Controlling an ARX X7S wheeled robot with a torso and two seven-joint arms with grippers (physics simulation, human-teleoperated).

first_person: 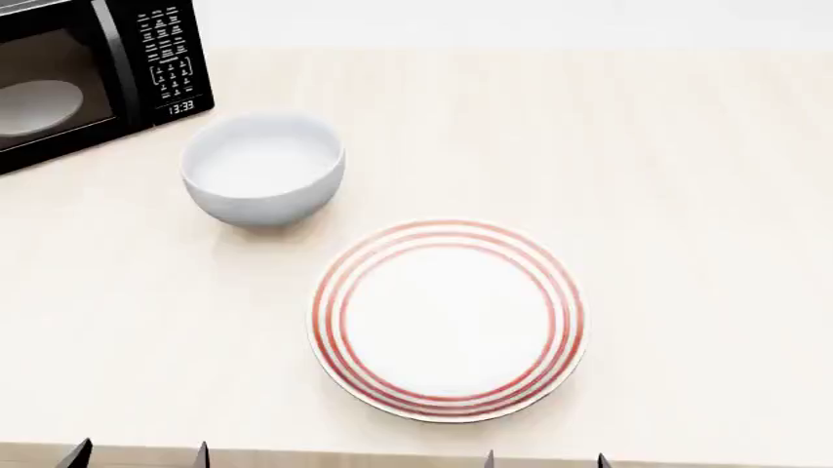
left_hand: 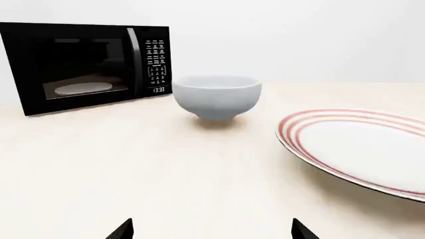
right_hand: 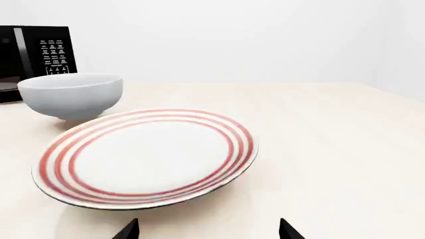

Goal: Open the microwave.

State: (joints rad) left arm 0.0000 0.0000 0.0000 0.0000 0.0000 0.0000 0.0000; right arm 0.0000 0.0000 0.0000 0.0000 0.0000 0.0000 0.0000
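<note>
Microwave (first_person: pixel 92 73) standing at the far left corner of the surface (first_person: pixel 690 195), door shut, its white turntable (left_hand: pixel 83 88) visible through the window and its keypad (left_hand: pixel 157 64) on the side nearer the bowl. My left end effector (left_hand: pixel 212 231) and my right end effector (right_hand: pixel 207 230) both sit at the near edge of the surface, well apart from the appliance; each shows only two dark fingertips spread wide with nothing between them, so I read both as open and empty. A grey bowl (first_person: pixel 264 168) stands just beside the microwave's front corner, and a white plate with red rings (first_person: pixel 448 320) lies nearer to me, between my end effectors and the bowl. The task is not yet begun, in my judgement. The chief risk is a direct reach by my left arm: its line to the door passes close by the bowl, which could be knocked or pushed along. A second risk is that the door's opening edge lies next to the keypad, so that a misplaced contact presses buttons or shoves the whole appliance backward instead of swinging the door.
</note>
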